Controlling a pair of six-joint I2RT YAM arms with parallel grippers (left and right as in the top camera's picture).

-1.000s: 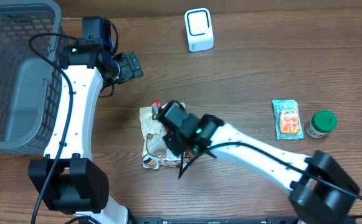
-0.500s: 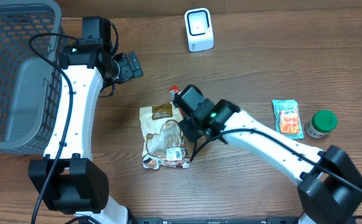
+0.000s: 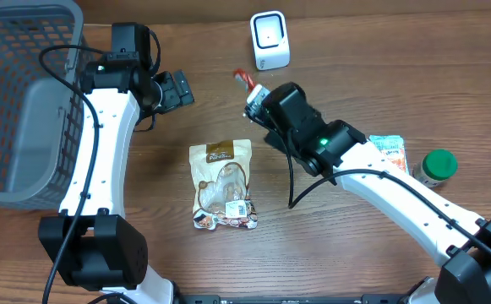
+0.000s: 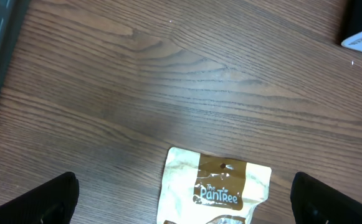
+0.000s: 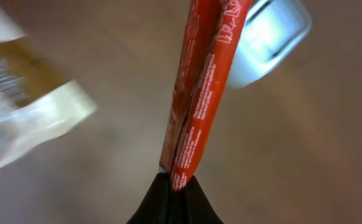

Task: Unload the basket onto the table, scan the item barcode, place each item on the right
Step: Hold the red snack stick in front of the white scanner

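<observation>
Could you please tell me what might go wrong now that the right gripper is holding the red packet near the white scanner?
The right gripper pinches the slim red plastic packet only at one end, so it may swing or slip out. No barcode shows on the packet, so it may not face the white box-shaped scanner. The packet tip sits close to the scanner and could nudge it.

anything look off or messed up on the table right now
Nothing spilled or broken. The tan snack pouch lies flat with its lower end crumpled, and the right gripper pinches the red stick packet by one end only, near the white scanner.
</observation>
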